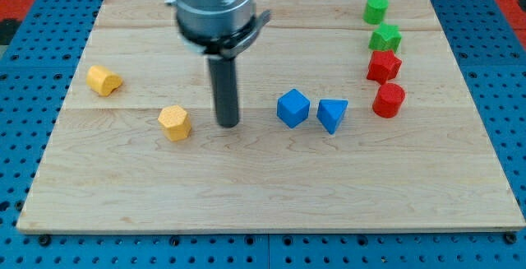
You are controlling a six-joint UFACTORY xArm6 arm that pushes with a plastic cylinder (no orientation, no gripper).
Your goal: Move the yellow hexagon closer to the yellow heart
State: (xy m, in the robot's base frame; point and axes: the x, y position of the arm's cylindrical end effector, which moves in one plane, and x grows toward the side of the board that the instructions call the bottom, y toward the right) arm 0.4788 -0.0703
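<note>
Tip (228, 124) down on board (263, 195), just right of yellow hexagon (175, 122), apparently not touching. Yellow heart (103, 80) further up-left, well apart. No fingers: bare rod, nothing grasped.

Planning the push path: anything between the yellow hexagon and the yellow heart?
Nothing. In the camera view the stretch from the yellow hexagon to the yellow heart is bare wood. My tip sits on the hexagon's other side, toward the view's right.
</note>
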